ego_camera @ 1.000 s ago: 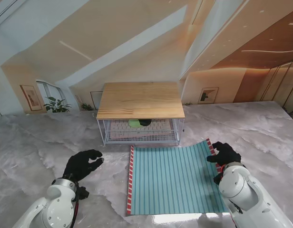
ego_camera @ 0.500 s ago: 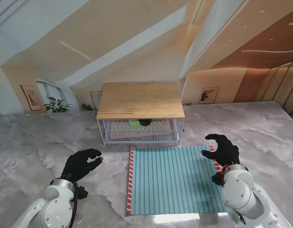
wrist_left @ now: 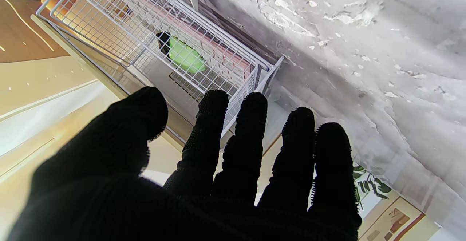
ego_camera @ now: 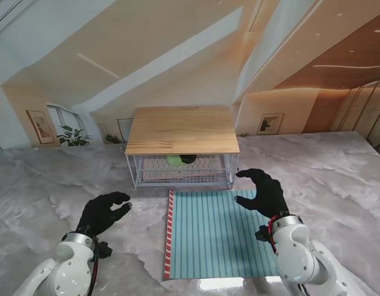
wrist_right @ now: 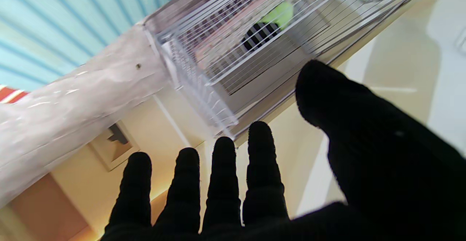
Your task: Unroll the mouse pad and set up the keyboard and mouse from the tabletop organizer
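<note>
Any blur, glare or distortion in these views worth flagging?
Stand view: sharp, with a bright glare strip on the table's near edge and wide-angle bending. Right wrist view: motion-smeared, the wire organizer streaked. Left wrist view: crisp, the organizer's mesh and green mouse clear; the left hand is a featureless black mass.

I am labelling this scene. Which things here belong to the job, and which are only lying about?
For the job:
- mouse pad, unrolled flat
- organizer
- keyboard, in its wire basket
- mouse, green, on the keyboard
- left hand and right hand, both open

Lying about:
- nothing else on the table
</note>
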Tool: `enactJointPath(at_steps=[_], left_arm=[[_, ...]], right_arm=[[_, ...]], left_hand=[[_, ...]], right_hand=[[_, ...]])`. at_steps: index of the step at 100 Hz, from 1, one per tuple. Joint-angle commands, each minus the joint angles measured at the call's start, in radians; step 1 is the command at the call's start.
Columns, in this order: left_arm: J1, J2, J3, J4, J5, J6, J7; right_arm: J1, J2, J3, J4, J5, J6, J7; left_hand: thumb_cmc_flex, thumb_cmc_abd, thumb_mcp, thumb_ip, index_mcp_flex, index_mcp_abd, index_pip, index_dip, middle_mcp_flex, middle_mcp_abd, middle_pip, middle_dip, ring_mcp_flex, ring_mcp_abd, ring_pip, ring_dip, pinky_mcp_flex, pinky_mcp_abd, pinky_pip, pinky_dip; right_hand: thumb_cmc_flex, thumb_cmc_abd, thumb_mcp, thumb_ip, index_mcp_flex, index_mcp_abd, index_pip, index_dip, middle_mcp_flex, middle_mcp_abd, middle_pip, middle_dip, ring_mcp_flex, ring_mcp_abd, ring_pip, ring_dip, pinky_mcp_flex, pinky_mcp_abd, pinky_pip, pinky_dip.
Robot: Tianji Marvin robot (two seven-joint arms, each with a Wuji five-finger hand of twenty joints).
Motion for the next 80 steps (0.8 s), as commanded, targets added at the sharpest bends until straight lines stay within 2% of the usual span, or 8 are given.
enactJointPath(at_steps=[1, 19, 28, 34, 45, 80], left_arm=[[0.012, -0.004, -0.005, -0.014, 0.004, -0.012, -0.009], [0.027, -0.004, -0.022, -0.023, 0.014, -0.036, -0.002], [0.034, -0.005, -0.030, -0.025, 0.017, -0.049, 0.008], [0.038, -0.005, -0.035, -0.027, 0.019, -0.055, 0.010], [0.047, -0.005, -0.045, -0.031, 0.019, -0.065, 0.012], [0.068, -0.003, -0.072, -0.036, 0.022, -0.085, 0.002]], right_arm=[[0.024, -0.007, -0.028, 0.007, -0.021, -0.022, 0.018], [0.105, -0.005, -0.120, 0.062, -0.047, -0.050, 0.016], [0.152, -0.006, -0.171, 0.095, -0.057, -0.056, 0.011], [0.186, -0.008, -0.205, 0.121, -0.060, -0.058, 0.007], [0.253, -0.013, -0.273, 0.176, -0.073, -0.055, -0.005], [0.453, -0.036, -0.475, 0.342, -0.119, -0.019, -0.038]], left_hand=[[-0.018, 0.026, -0.021, 0.027, -0.014, -0.017, -0.005, -0.006, -0.030, -0.004, -0.015, -0.010, -0.046, -0.032, -0.013, -0.004, -0.019, -0.026, 0.003, -0.009], [-0.015, 0.026, -0.047, 0.024, -0.051, -0.025, -0.093, -0.066, -0.139, -0.032, -0.049, -0.030, -0.128, -0.100, -0.077, -0.029, -0.078, -0.090, -0.060, -0.047], [-0.015, 0.026, -0.050, 0.024, -0.061, -0.024, -0.107, -0.077, -0.166, -0.041, -0.058, -0.038, -0.151, -0.115, -0.093, -0.034, -0.094, -0.103, -0.076, -0.056], [-0.016, 0.025, -0.051, 0.024, -0.059, -0.025, -0.111, -0.081, -0.175, -0.044, -0.059, -0.043, -0.157, -0.117, -0.098, -0.035, -0.098, -0.108, -0.081, -0.060], [-0.015, 0.026, -0.052, 0.024, -0.058, -0.024, -0.113, -0.085, -0.179, -0.043, -0.058, -0.047, -0.161, -0.119, -0.101, -0.035, -0.100, -0.109, -0.084, -0.064], [-0.018, 0.027, -0.054, 0.024, -0.054, -0.027, -0.115, -0.091, -0.171, -0.041, -0.055, -0.053, -0.157, -0.113, -0.103, -0.033, -0.100, -0.109, -0.083, -0.068]], right_hand=[[-0.027, 0.012, -0.006, -0.015, -0.066, -0.011, -0.020, -0.021, -0.004, -0.042, -0.022, -0.012, 0.011, -0.043, -0.029, -0.015, -0.006, -0.052, 0.021, -0.063], [-0.028, 0.011, -0.001, -0.016, -0.101, -0.011, -0.013, -0.043, -0.013, -0.046, -0.054, -0.027, 0.004, -0.050, -0.061, -0.031, 0.003, -0.086, -0.021, -0.154], [-0.031, 0.013, 0.002, -0.016, -0.118, -0.009, -0.003, -0.056, -0.013, -0.045, -0.094, -0.044, -0.008, -0.054, -0.069, -0.035, 0.002, -0.097, -0.044, -0.198], [-0.031, 0.015, 0.001, -0.016, -0.133, -0.010, 0.007, -0.069, -0.011, -0.048, -0.153, -0.067, -0.027, -0.060, -0.073, -0.038, 0.000, -0.103, -0.067, -0.237], [-0.035, 0.020, 0.001, -0.015, -0.156, -0.015, 0.014, -0.080, -0.009, -0.056, -0.202, -0.085, -0.031, -0.070, -0.106, -0.056, -0.004, -0.111, -0.108, -0.269], [-0.045, 0.023, 0.008, -0.014, -0.163, -0.001, 0.023, -0.090, -0.008, -0.053, -0.219, -0.087, -0.030, -0.078, -0.130, -0.069, -0.012, -0.128, -0.180, -0.302]])
